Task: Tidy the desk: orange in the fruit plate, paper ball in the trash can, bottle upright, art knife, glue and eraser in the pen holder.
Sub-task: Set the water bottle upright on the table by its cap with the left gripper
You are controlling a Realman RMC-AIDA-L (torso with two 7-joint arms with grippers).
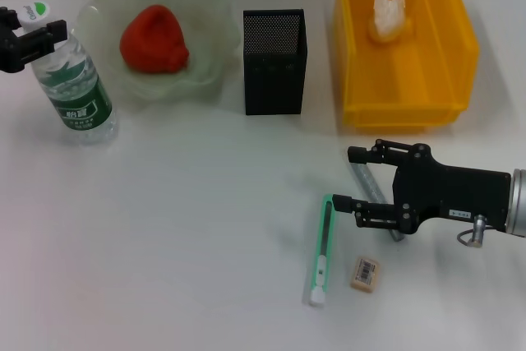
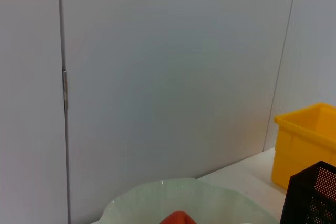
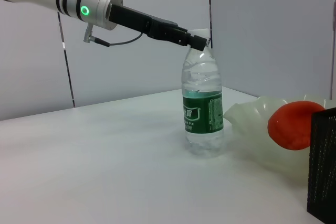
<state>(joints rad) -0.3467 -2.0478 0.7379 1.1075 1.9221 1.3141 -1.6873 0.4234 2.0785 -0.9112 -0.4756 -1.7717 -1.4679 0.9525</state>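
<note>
Where the right tool [image 1: 352, 178] hovers, glue [image 1: 374, 195] partly hidden beneath.

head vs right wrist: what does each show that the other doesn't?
Head only: the right pincer, open around the glue stick; the art knife and eraser lying on the desk; the yellow trash can with the paper ball in it.

Right wrist only: the left arm's green status light.

Both: the upright bottle with the left pincer at its cap, the orange in the fruit plate, and the black pen holder, though the wrist shows only its edge.
</note>
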